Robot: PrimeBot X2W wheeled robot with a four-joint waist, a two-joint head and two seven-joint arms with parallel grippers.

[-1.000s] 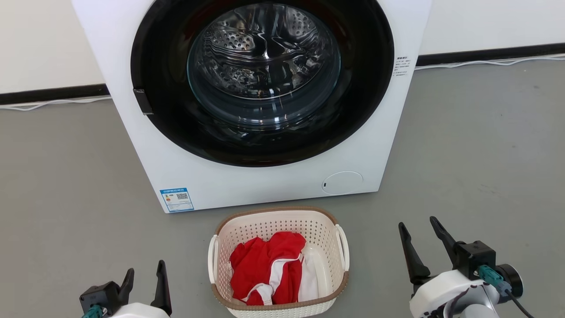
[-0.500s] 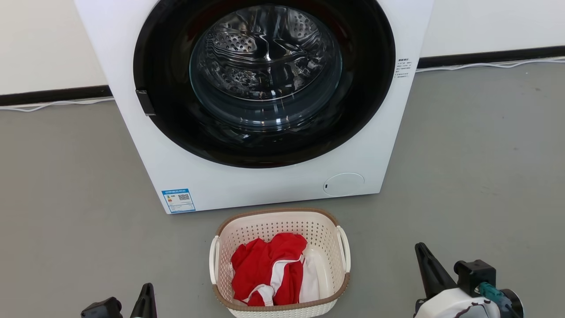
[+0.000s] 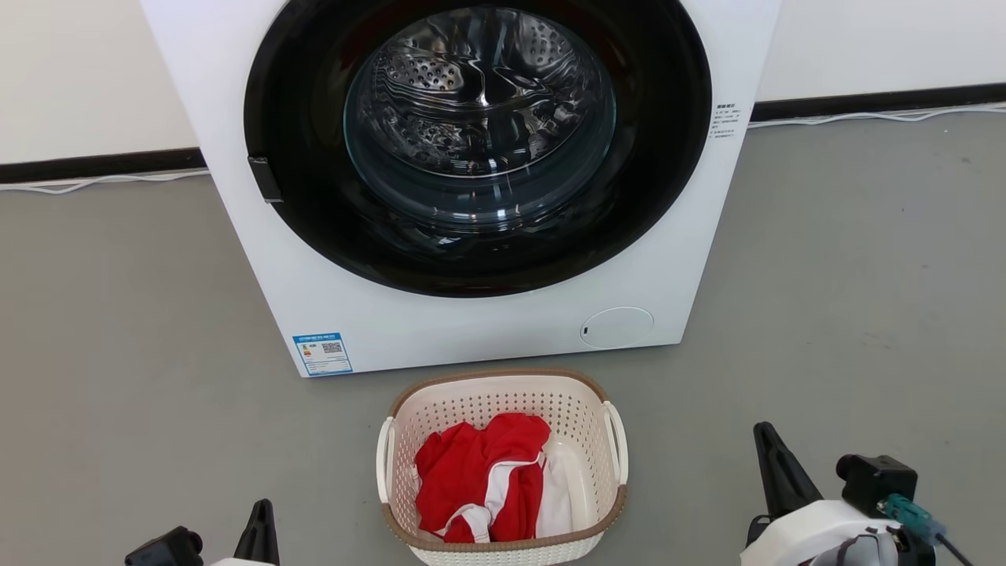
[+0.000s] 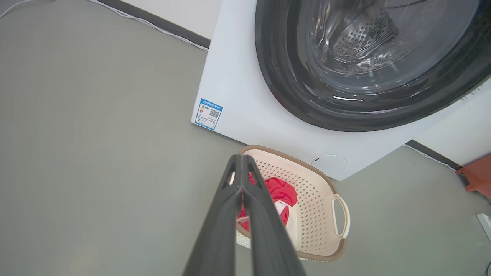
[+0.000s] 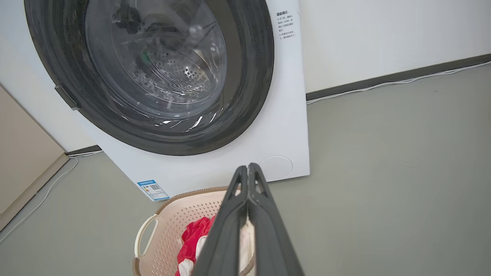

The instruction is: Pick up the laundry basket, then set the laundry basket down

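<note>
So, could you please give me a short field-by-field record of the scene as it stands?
laundry basket: upright on the grey floor, directly in front of the washer
contents: red and white clothing
left claw: shut, empty, off the basket's left side, not touching it
right claw: shut, empty, off the basket's right side, not touching it
task status: basket not yet picked up
</note>
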